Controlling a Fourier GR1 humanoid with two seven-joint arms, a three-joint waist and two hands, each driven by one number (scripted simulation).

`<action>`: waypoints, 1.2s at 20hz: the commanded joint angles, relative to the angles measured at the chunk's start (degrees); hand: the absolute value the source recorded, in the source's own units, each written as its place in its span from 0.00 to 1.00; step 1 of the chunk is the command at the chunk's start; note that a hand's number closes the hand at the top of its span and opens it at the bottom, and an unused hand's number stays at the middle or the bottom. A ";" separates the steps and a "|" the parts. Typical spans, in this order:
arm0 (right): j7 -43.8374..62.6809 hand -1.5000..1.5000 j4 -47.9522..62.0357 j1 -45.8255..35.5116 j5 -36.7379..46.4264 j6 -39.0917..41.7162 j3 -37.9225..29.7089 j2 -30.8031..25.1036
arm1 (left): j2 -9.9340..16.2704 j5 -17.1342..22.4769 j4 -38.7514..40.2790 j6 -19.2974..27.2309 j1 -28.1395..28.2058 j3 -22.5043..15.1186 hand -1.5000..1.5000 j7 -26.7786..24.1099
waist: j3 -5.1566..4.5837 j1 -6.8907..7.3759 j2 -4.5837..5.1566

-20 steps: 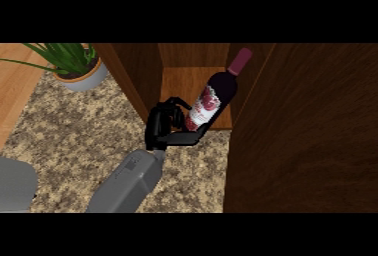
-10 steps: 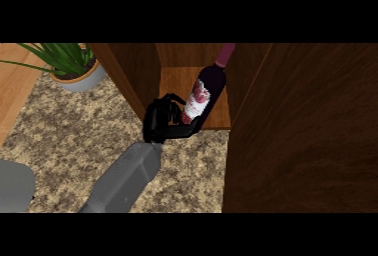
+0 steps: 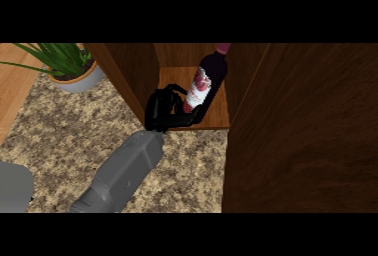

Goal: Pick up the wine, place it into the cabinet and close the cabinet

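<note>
The wine bottle (image 3: 207, 80) is dark, with a white and red label and a maroon cap. It leans slightly inside the open wooden cabinet, its base low over the shelf (image 3: 215, 116). My right hand (image 3: 164, 109) is at the cabinet's mouth, left of the bottle, with fingers and thumb curled round its lower body. The bottle's base is hidden behind the thumb, so I cannot tell whether it touches the shelf. The cabinet's door (image 3: 303, 135) stands open at the right as a large dark panel. My left hand does not show; only a grey piece of arm (image 3: 13, 187) sits at the lower left.
A potted green plant (image 3: 70, 70) stands on the speckled rug (image 3: 66, 130) left of the cabinet's side wall (image 3: 127, 75). A strip of pale wood runs along the far left edge.
My right hand has carried the bottle leftward and deeper into the cabinet, and the bottle now stands more upright. The forearm has swung a little to the left.
</note>
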 commanded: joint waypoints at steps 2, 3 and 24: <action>6.59 0.00 -2.42 -5.83 -0.76 -3.43 0.40 -0.40 | -0.01 2.98 4.21 -1.81 -3.50 0.48 1.00 -1.15 | -0.04 -0.11 0.12; -0.70 0.00 2.98 -1.96 -5.03 1.74 -5.59 -2.67 | -0.01 1.11 6.56 -3.49 -7.10 3.84 1.00 1.03 | 0.03 0.28 0.05; -0.07 0.00 1.46 -2.37 1.30 -0.07 1.55 0.45 | -0.01 5.93 14.23 0.20 -8.83 0.83 1.00 -2.76 | -0.05 -1.62 0.62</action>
